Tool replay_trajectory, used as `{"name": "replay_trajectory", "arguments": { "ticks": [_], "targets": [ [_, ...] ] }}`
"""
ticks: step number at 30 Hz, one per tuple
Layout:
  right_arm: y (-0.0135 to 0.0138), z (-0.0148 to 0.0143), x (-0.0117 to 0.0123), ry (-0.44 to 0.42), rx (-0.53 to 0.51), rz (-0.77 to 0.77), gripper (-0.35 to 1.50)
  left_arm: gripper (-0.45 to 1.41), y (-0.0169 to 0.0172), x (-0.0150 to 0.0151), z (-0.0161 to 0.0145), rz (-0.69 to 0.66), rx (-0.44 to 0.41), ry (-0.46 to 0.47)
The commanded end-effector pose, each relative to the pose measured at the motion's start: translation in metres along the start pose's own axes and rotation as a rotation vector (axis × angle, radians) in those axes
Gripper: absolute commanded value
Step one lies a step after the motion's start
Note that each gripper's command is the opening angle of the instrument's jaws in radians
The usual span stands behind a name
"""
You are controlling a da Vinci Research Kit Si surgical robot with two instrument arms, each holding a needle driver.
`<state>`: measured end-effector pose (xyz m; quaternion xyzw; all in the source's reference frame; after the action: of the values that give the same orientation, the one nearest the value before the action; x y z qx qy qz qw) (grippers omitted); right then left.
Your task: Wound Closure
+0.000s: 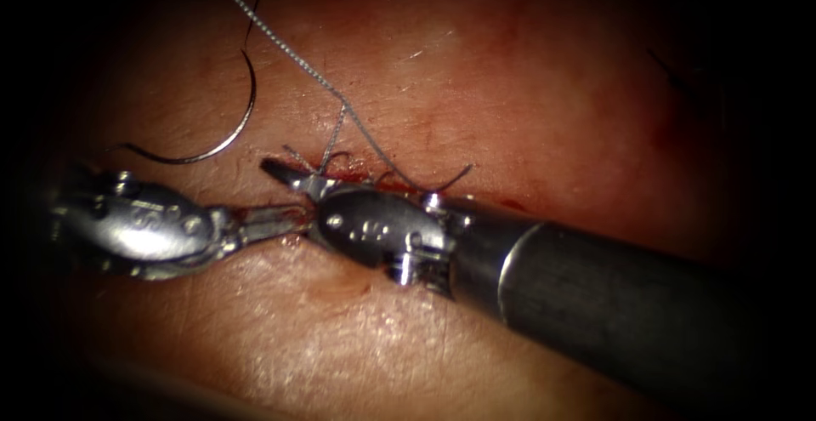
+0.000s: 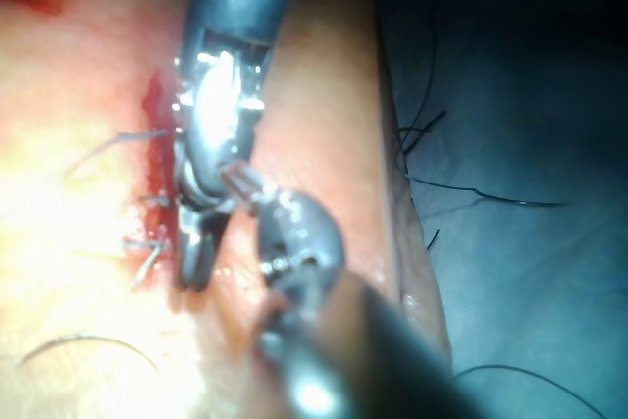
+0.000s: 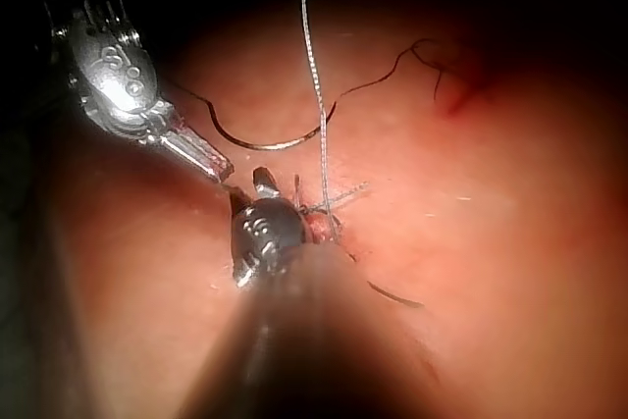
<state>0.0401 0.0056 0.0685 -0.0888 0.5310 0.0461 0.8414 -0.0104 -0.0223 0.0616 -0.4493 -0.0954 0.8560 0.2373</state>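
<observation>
The tissue (image 1: pixel 442 72) spread pale and pinkish under both arms, its cut (image 1: pixel 374 181) a short reddened slit largely hidden behind the tool heads. The right tool (image 1: pixel 285 174) reached in over the cut with its jaws parted, one tip bare above the slit, the other obscured; whether anything lay between them was hard to make out. The left tool (image 1: pixel 272 221) met it from the left, jaws together, tips in view beside the right tool's head, holding nothing visible. The needle (image 1: pixel 229 132) lay free on the tissue left of the cut. Thread (image 1: pixel 289 51) rose taut from the stitches.
</observation>
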Motion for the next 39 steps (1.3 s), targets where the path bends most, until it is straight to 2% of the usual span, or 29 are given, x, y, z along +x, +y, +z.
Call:
{"name": "replay_trajectory", "arguments": {
  "ticks": [1,15,16,17,18,22,26,29,30,34,37,39],
  "targets": [
    [-0.0007,0.0008,0.0,-0.001,0.009,-0.013,-0.35,-0.45,0.0006,-0.0009,0.0003,-0.002,-0.001,-0.003],
    [-0.0007,0.0003,0.0,-0.012,0.034,-0.041,-0.35,-0.45,0.0005,-0.001,-0.0003,0.005,-0.004,-0.001],
    [-0.0008,0.0007,-0.0001,0.013,-0.005,-0.021,0.64,-0.45,0.0004,-0.0011,-0.0005,0.005,-0.005,0.002],
    [-0.0006,0.001,0.0,0.014,-0.039,-0.014,1.14,-0.45,0.0003,-0.0011,-0.0005,0.005,-0.006,0.002],
    [-0.0006,0.0009,0.0,0.017,-0.044,0.021,1.48,-0.45,0.0003,-0.0012,-0.0006,0.006,-0.006,0.002],
    [-0.0014,-0.0002,0.0005,0.02,-0.028,0.036,1.48,-0.45,-0.0002,-0.0015,-0.0009,0.007,-0.01,0.003],
    [-0.002,-0.0025,0.0005,0.018,-0.026,0.039,1.48,-0.45,-0.0008,-0.0018,-0.0015,0.009,-0.013,0.005],
    [-0.0027,-0.0058,0.0003,0.004,-0.037,0.04,1.48,-0.45,-0.0015,-0.0021,-0.0022,0.009,-0.006,0.003],
    [-0.0035,-0.0089,0.0003,-0.002,-0.04,0.038,1.48,-0.45,-0.0021,-0.0025,-0.0031,0.007,0.004,0.006],
    [-0.0042,-0.0127,0.0005,-0.025,-0.062,0.045,1.48,-0.45,-0.0028,-0.0031,-0.004,0.002,0.013,0.009],
    [-0.0043,-0.0138,0.0004,-0.046,-0.082,0.053,1.48,-0.45,-0.0031,-0.0033,-0.0043,-0.002,0.021,0.004],
    [-0.0039,-0.0134,0.0003,-0.042,-0.082,0.06,1.48,-0.45,-0.003,-0.0033,-0.0042,-0.005,0.029,0.001]
  ]
}}
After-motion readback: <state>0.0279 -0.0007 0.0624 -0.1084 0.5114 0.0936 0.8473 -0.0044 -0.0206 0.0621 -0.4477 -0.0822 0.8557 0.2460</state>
